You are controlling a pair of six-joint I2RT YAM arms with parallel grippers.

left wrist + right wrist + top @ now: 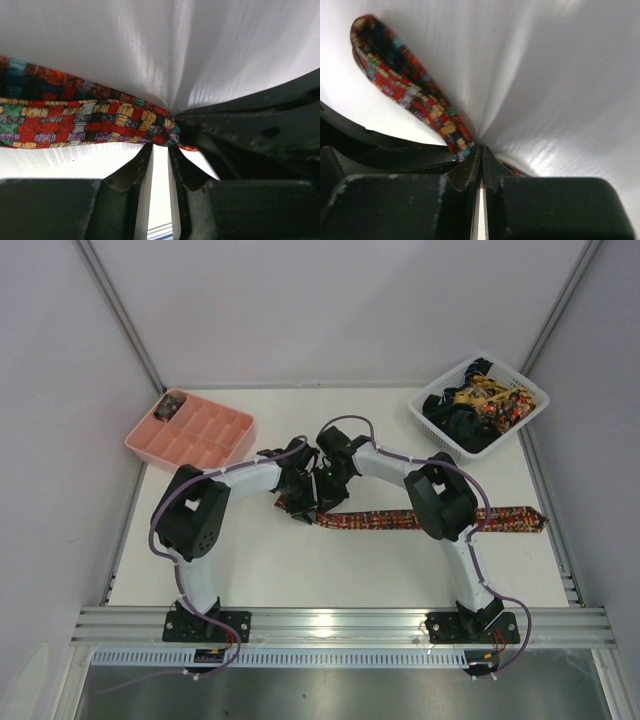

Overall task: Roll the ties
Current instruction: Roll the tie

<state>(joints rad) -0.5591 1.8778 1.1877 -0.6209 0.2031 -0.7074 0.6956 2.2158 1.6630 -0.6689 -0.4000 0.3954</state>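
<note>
One tie (400, 519) lies flat on the table (300, 570), running from the centre to the right edge. The left gripper (296, 502) and right gripper (322, 498) meet side by side at its left end. Compartment tray (205, 435): far left corner. Basket (432, 425): far right corner, more ties (480, 405) inside.

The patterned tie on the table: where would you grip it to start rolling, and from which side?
Probably grip the tie at the end near the table's middle, coming straight down with jaws across its width. It lies flat, stretched rightward to its pointed tip, so only an end offers a liftable edge; the right gripper pinches there.
</note>
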